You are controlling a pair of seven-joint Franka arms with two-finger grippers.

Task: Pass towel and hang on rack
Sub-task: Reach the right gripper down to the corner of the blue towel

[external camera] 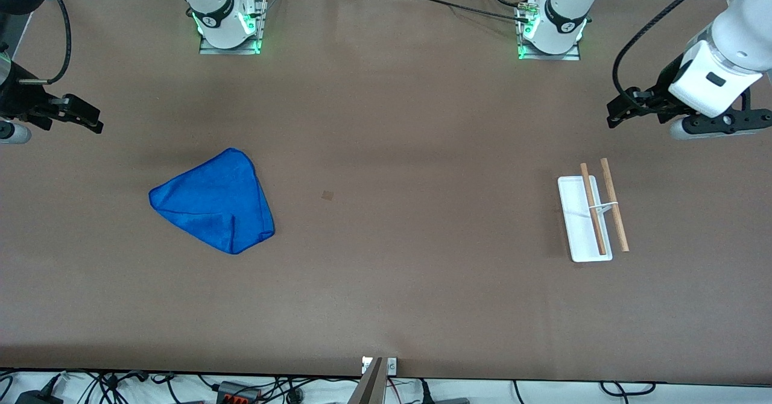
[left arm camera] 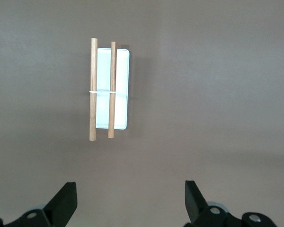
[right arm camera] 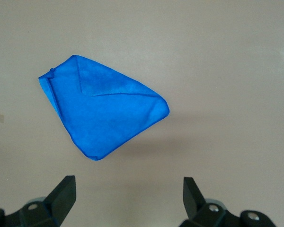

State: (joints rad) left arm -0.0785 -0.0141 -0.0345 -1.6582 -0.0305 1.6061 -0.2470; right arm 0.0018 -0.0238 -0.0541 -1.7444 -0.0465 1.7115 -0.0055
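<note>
A folded blue towel [external camera: 213, 200] [right arm camera: 102, 110] lies flat on the brown table toward the right arm's end. The rack [external camera: 592, 212] [left arm camera: 107, 90], a white flat base with two parallel wooden rods on a thin stand, sits toward the left arm's end. My right gripper [external camera: 84, 117] [right arm camera: 128, 191] hangs open and empty over bare table at the right arm's end, apart from the towel. Over bare table at the left arm's end, my left gripper [external camera: 621, 110] [left arm camera: 131, 196] also stands open and empty, apart from the rack.
A small brown patch [external camera: 327, 195] marks the table [external camera: 398, 151] between towel and rack. The two arm bases [external camera: 229, 21] [external camera: 552, 27] stand along the edge farthest from the front camera. Cables run past the table's edges.
</note>
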